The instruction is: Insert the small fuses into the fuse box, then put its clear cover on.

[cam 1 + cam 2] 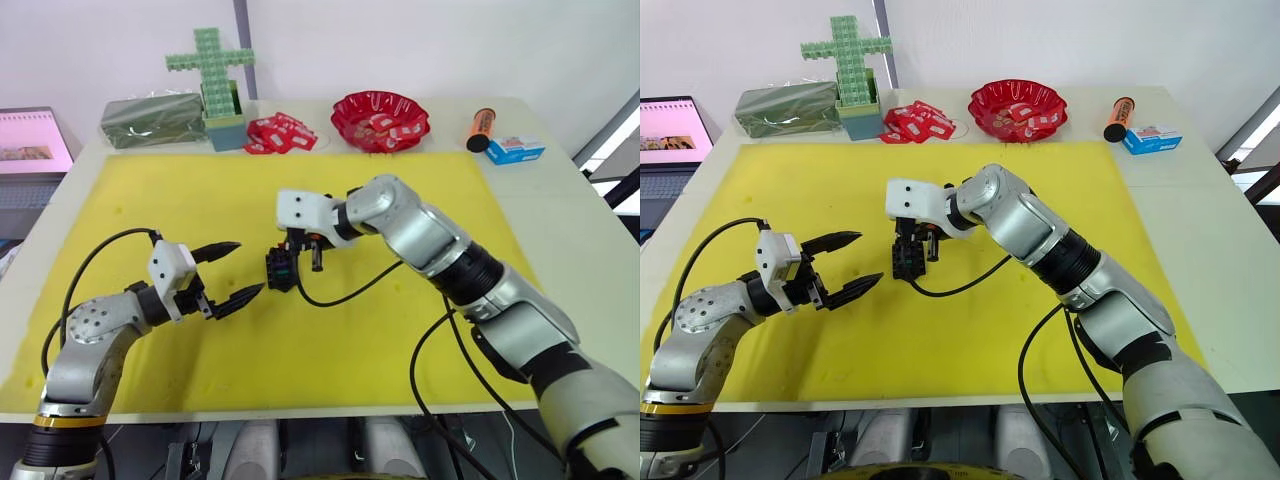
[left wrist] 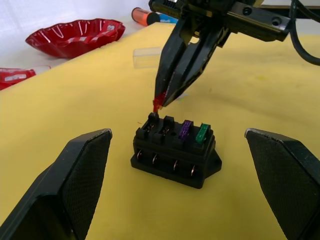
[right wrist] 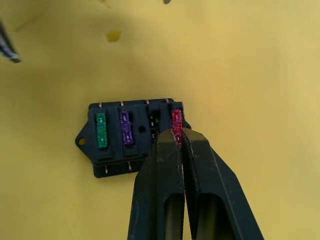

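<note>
Because the fuse box directly below my right gripper has an end slot free, I pinch the red fuse over it, left gripper spread idle alongside.

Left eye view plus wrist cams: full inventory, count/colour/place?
fuse box: 1, black, mid mat
green fuse: 1, seated, end slot
purple fuse: 1, seated beside green
red fuse: 1, in right hand's tips at other end slot
clear cover: 1, transparent, on mat beyond box
mat: 1, yellow, on table
bowl: 1, red, table's far edge
orange tube: 1, far right
left hand: open, beside box
right hand: shut on red fuse
</note>
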You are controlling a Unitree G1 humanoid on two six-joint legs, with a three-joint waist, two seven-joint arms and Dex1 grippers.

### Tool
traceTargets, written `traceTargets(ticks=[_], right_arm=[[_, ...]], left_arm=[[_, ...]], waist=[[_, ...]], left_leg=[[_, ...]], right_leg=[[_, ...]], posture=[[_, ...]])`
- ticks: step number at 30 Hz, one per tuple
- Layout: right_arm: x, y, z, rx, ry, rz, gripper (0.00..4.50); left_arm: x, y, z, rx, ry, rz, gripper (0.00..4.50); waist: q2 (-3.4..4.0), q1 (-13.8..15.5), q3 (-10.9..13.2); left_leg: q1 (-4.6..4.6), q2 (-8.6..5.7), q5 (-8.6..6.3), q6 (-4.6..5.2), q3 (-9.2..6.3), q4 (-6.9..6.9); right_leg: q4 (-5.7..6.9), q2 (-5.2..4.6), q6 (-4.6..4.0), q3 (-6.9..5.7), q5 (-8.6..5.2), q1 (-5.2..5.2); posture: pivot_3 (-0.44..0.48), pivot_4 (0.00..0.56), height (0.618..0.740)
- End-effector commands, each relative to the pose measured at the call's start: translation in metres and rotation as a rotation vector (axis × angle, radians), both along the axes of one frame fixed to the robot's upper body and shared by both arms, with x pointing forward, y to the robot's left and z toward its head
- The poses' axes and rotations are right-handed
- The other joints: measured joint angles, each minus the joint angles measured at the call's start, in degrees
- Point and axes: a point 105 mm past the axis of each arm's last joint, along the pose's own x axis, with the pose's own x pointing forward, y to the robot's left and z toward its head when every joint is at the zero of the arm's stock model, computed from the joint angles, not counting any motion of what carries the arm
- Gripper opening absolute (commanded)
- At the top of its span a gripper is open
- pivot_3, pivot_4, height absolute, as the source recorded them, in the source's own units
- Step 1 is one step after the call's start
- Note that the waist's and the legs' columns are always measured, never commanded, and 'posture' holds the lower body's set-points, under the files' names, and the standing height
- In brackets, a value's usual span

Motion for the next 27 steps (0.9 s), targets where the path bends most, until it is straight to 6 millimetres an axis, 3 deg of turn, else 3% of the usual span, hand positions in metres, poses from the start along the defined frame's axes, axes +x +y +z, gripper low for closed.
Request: traceTargets(ticks=[1, 27], right_arm=[[-0.003, 0.007, 0.012, 0.029, -0.035, 0.046, 0.03], [0.001, 0.005, -0.004, -0.02, -0.022, 0.069, 0.03]], left_arm=[[0.001, 0.001, 0.009, 0.004, -0.047, 0.001, 4.5], [0.002, 0.004, 0.007, 0.032, -0.052, 0.005, 4.5]], waist=[[0.0, 0.03, 0.0], [0.0, 0.06, 0.0]], left_leg=[[0.0, 0.0, 0.0, 0.0, 0.0, 0.0], [0.01, 0.0, 0.0, 0.0, 0.0, 0.01]], right_leg=[[0.02, 0.0, 0.0, 0.0, 0.0, 0.0], [0.11, 0.0, -0.01, -0.02, -0.01, -0.03]], posture=[[0.0, 0.15, 0.74], [0.0, 0.15, 0.74]])
